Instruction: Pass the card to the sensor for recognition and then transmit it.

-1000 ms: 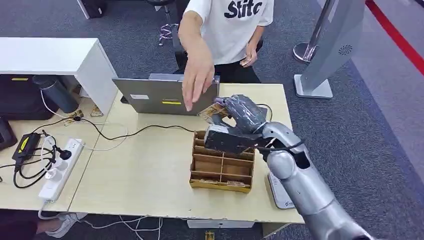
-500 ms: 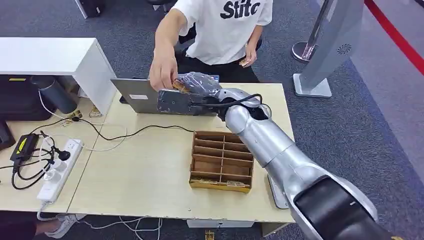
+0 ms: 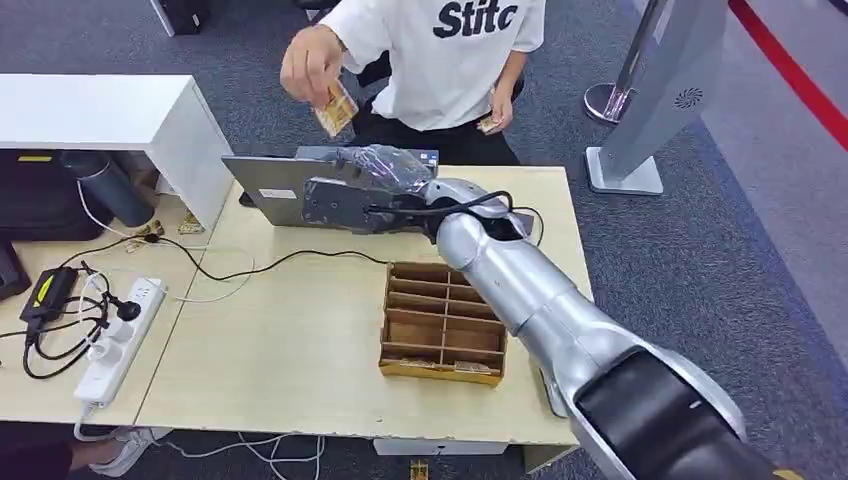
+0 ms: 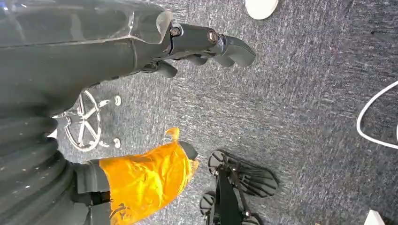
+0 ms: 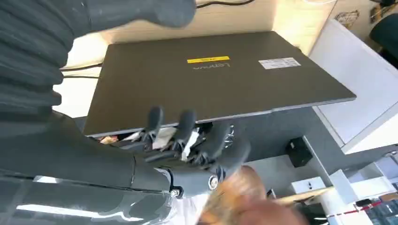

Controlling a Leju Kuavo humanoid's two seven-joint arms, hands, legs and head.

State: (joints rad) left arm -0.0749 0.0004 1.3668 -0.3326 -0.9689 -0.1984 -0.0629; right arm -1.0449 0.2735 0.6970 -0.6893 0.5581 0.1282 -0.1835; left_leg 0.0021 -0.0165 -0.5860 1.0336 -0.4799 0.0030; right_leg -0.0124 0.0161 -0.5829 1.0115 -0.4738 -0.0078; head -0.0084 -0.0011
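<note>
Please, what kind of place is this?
Probably an office or a lab. A desk stands on grey carpet, with a laptop and a power strip on it, and a person sits behind it.

My right hand (image 3: pixel 385 165) over the laptop (image 3: pixel 300 195), divided box (image 3: pixel 443 322) nearer me on the table (image 3: pixel 290 340), card (image 3: pixel 335 108) in a person's hand (image 3: pixel 308 62) beyond, power strip (image 3: pixel 120 338) far left.
</note>
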